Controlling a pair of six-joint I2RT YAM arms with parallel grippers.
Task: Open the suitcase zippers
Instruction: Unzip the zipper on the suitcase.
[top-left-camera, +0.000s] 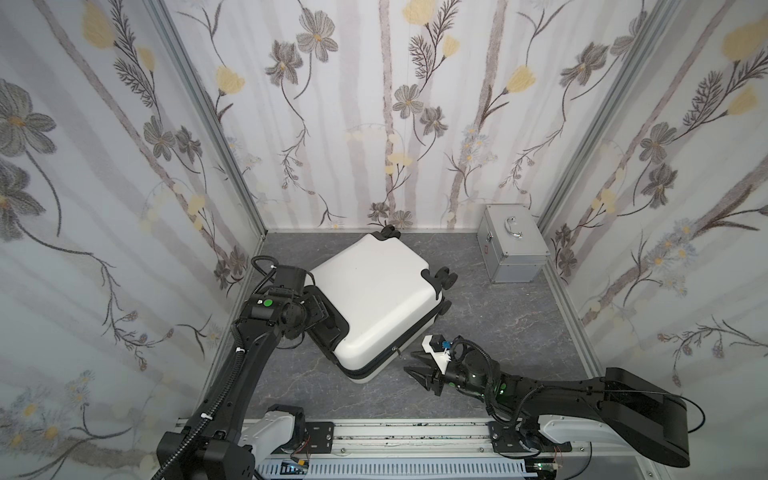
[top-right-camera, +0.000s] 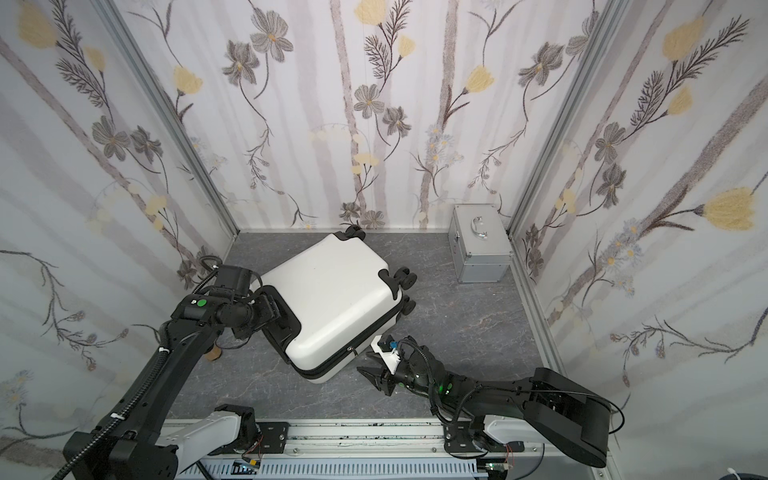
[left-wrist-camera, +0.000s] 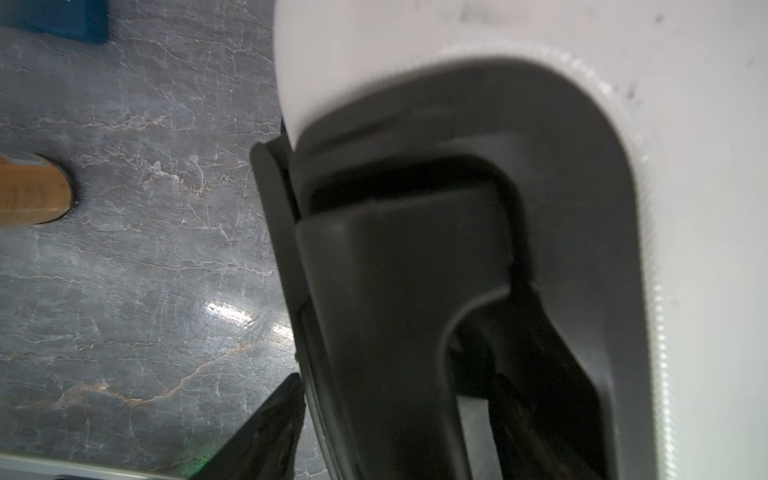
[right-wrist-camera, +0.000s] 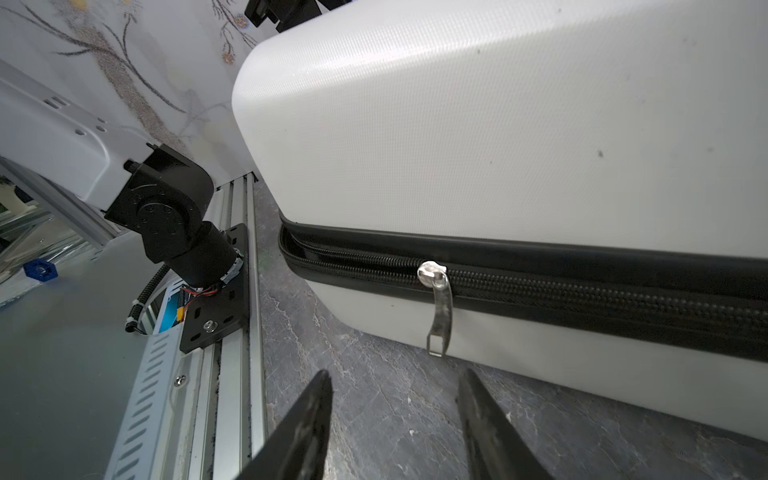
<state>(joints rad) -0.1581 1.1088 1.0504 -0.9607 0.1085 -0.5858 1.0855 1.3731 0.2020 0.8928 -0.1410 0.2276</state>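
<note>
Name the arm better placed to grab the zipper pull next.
Right. The right tool, open, faces the zipper pull hanging just ahead. The left tool is at the black handle of the suitcase, on another side.

Soft, even overhead light; my wrist feeds are weaker.
In the left wrist view the suitcase (left-wrist-camera: 457, 50) handle (left-wrist-camera: 407, 299) is blurred and the floor (left-wrist-camera: 124, 249) carries a white glare patch; both top views are sharp, with walls (top-left-camera: 83, 208) bowing at the edges.
</note>
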